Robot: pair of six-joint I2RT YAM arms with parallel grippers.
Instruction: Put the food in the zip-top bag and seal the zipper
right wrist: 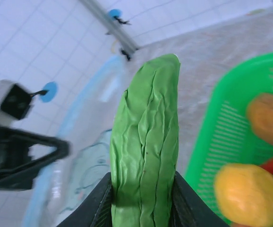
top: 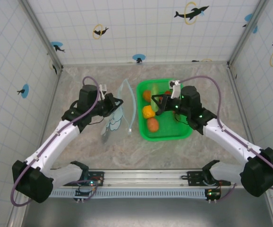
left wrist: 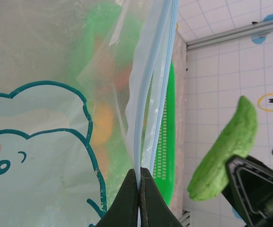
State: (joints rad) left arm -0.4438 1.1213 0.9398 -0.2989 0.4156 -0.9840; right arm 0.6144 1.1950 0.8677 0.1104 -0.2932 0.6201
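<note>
The clear zip-top bag (top: 120, 116) with its blue elephant print (left wrist: 37, 142) stands on edge left of the green basket. My left gripper (left wrist: 140, 171) is shut on its light blue zipper (left wrist: 143, 94) strip, holding the mouth up; it also appears from above (top: 118, 102). My right gripper (right wrist: 143, 191) is shut on a wrinkled green elongated vegetable (right wrist: 146, 142), held above the basket's left side (top: 156, 100) and running front to back. That vegetable (left wrist: 224, 151) hangs to the right in the left wrist view. Orange (top: 147, 96), yellow (top: 148, 112) and red (top: 167, 93) food pieces lie in the basket.
The green plastic basket (top: 179, 134) sits mid-table right of the bag, its slotted wall (right wrist: 219, 132) close under the right gripper. Tiled enclosure walls surround the marbled table (top: 80, 142). Open tabletop lies in front of bag and basket.
</note>
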